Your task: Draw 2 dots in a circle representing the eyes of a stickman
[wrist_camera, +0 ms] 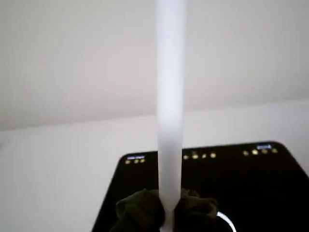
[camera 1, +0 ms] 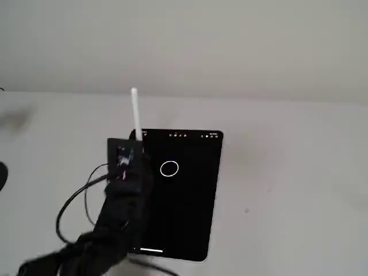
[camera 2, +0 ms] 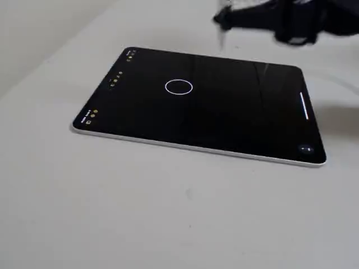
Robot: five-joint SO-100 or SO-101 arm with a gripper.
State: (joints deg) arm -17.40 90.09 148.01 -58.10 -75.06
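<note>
A black tablet (camera 1: 184, 218) lies flat on the white table. A thin white circle (camera 1: 161, 168) is drawn on its upper half; it also shows in a fixed view (camera 2: 166, 86), and an arc of it shows in the wrist view (wrist_camera: 227, 220). I see no dots inside the circle. My gripper (camera 1: 137, 139) is shut on a white stylus (camera 1: 135, 112) over the tablet's left edge, left of the circle. In the wrist view the stylus (wrist_camera: 170, 121) runs straight up from the gripper (wrist_camera: 168, 212), pointing past the tablet's icon edge. It looks raised off the screen.
Small icons (camera 2: 115, 78) line the tablet's short edge, and a white bar (camera 2: 304, 106) marks the opposite end. Black cables (camera 1: 72, 207) loop beside the arm. The arm (camera 2: 291, 19) reaches in over the tablet's left side. A pale wall stands behind the table.
</note>
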